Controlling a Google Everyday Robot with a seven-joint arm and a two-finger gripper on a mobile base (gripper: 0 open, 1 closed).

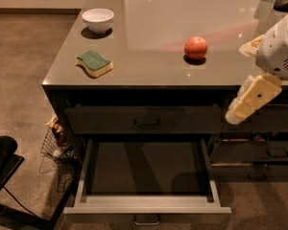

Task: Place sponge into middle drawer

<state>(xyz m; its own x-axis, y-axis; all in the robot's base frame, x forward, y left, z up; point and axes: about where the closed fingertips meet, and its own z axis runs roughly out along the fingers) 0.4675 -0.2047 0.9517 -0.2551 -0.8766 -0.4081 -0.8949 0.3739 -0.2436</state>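
The sponge (94, 63), green on top with pale yellow foam below, lies on the grey counter top (149, 66) near its front left corner. The middle drawer (146, 202) stands pulled open below the counter, with pale grey sides, a dark floor and nothing in it. My gripper (252, 78) hangs at the right edge of the view, in front of the counter's right front edge, far to the right of the sponge and above the drawer's right side. It holds nothing that I can see.
A white bowl (98, 20) stands at the counter's back left. A red-orange round fruit (196, 47) sits right of centre. A closed dark drawer (146, 120) is above the open one, narrower dark drawers (273, 152) to the right. A wire basket (57, 145) and a black object (2, 162) are on the floor at left.
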